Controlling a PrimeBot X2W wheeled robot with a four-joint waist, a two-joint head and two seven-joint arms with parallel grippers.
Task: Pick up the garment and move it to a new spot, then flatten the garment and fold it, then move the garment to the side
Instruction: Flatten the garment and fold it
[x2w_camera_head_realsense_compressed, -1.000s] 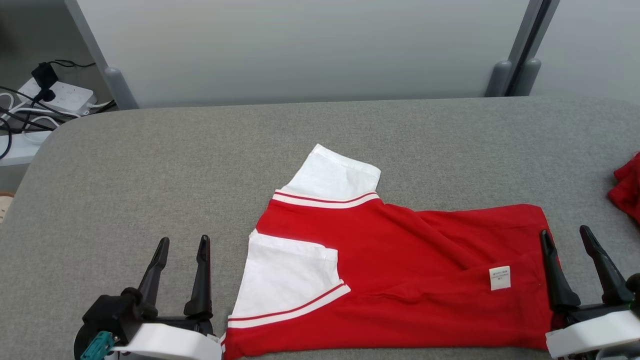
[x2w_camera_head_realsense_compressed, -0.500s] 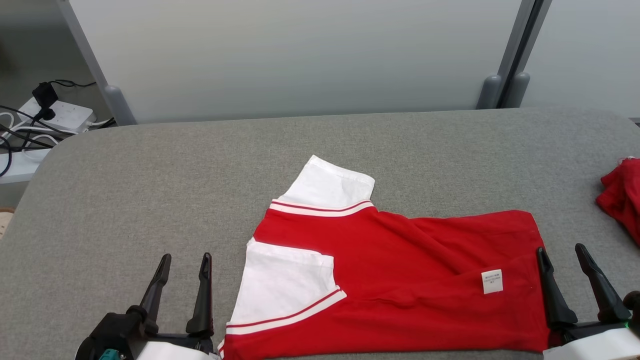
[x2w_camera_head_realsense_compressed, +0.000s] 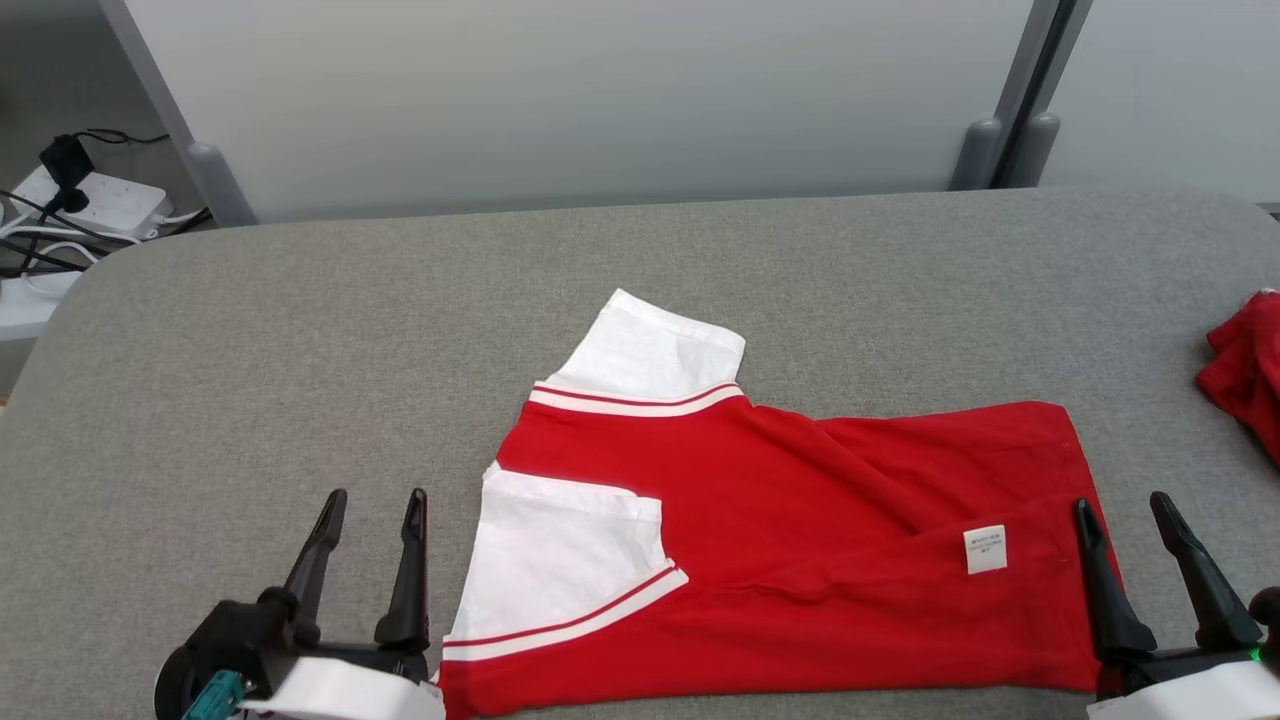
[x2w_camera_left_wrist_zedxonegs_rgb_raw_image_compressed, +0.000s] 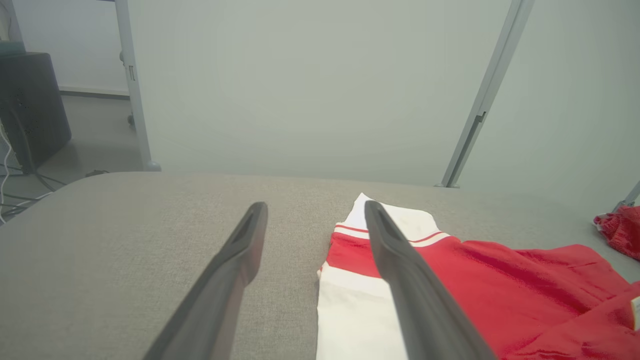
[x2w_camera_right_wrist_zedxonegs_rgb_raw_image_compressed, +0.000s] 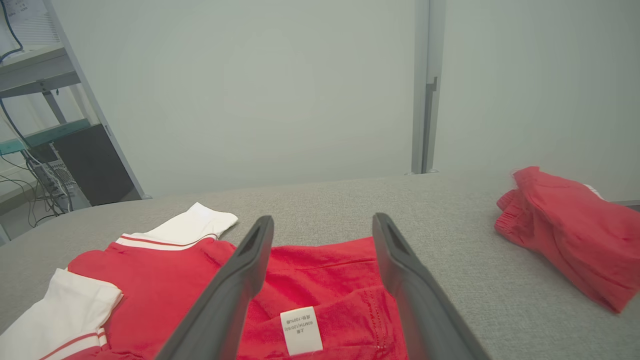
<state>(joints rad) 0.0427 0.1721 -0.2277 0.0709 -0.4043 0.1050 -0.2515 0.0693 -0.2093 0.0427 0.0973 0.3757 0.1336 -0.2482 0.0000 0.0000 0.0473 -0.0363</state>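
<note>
Red T-shirt (x2w_camera_head_realsense_compressed: 800, 520) lies flat-ish on the grey worktop (x2w_camera_head_realsense_compressed: 300, 320), near-centre and towards the front edge, body running left to right. The collar end is on the robot's left and the hem on its right. The far white sleeve (x2w_camera_head_realsense_compressed: 655, 350) sticks out towards the back. The near white sleeve (x2w_camera_head_realsense_compressed: 560, 560) is folded in over the red body. There are some diagonal creases across the middle, and the care label (x2w_camera_head_realsense_compressed: 985, 549) faces up near the hem.

Left gripper (x2w_camera_head_realsense_compressed: 377, 497): fingers spread, empty, just left of the shirt's collar end and not touching it. Right gripper (x2w_camera_head_realsense_compressed: 1121, 502): fingers spread, nothing held, at the hem edge. Its inner finger overlaps the red fabric in the head view; can't tell whether there's contact. In the right wrist view the label sits between the fingers.

A second red garment (x2w_camera_head_realsense_compressed: 1245, 365) is bunched at the far right of the worktop, well apart. A power strip (x2w_camera_head_realsense_compressed: 95, 200) with cables sits off the worktop, back left.
</note>
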